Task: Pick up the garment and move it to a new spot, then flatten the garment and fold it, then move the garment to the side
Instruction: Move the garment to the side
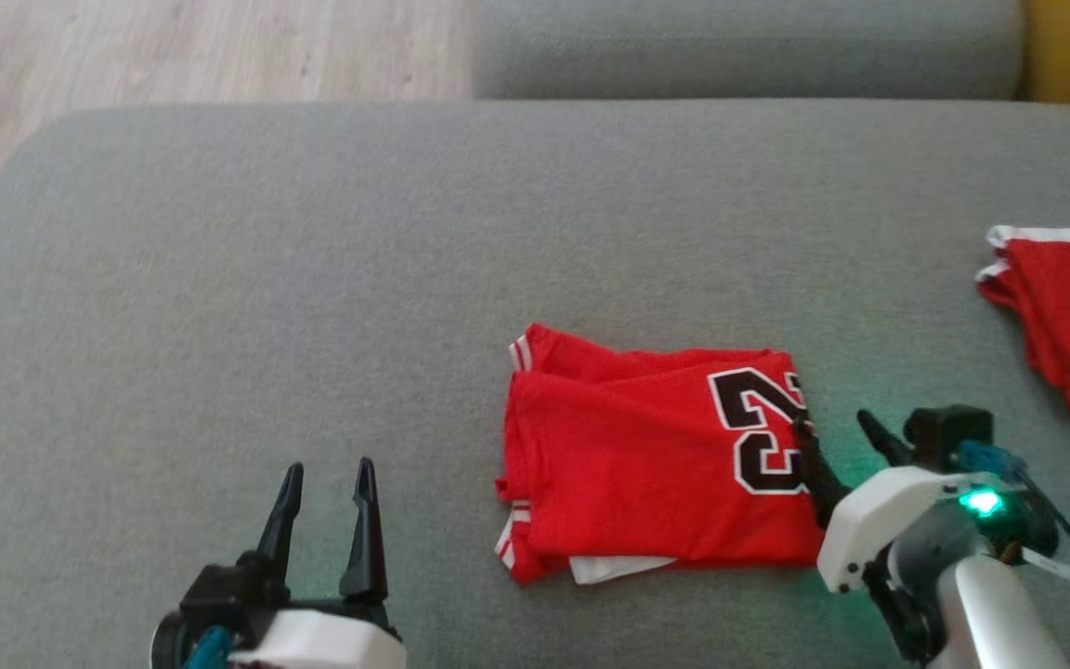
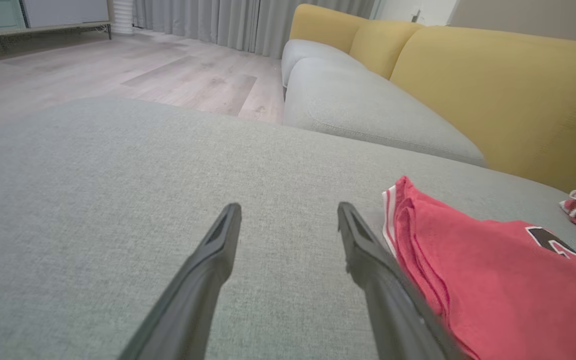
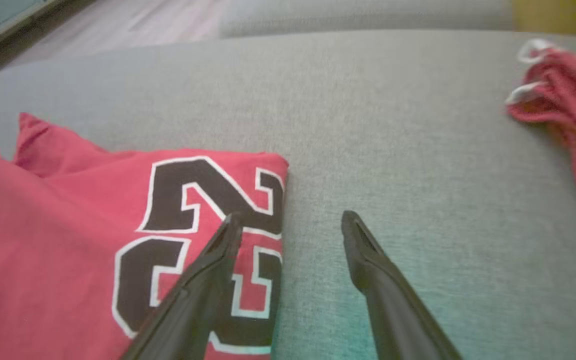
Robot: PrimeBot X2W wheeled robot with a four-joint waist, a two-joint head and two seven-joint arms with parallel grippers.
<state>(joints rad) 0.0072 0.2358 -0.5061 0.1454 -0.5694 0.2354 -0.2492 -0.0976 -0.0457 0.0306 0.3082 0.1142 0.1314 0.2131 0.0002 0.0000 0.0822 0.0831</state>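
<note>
The red garment (image 1: 646, 465) lies folded into a rough rectangle on the grey cushion (image 1: 312, 279), a little right of the middle of the head view. A black, white-edged "23" sits at its right end, white-striped trim shows at its two left corners, and a strip of white pokes out under its near edge. The right claw (image 1: 832, 423) straddles the garment's right edge with its jaws spread wide and nothing between them. In the right wrist view one finger (image 3: 208, 270) lies over the number print and the other over bare cushion; whether the first touches the cloth cannot be told. A green light (image 1: 981, 503) glows on that arm's wrist. The left claw (image 1: 330, 465) sits at the lower left, well apart from the garment's left edge, its jaws also spread and empty, fingers pointing up the view over bare cushion. A second red garment (image 1: 1069, 307) with white trim lies bunched at the far right edge of the cushion. Beyond are another grey seat (image 1: 739, 46), a yellow backrest (image 2: 493, 90), a pale wood floor (image 1: 173, 46) and grey curtains (image 2: 208, 20).
</note>
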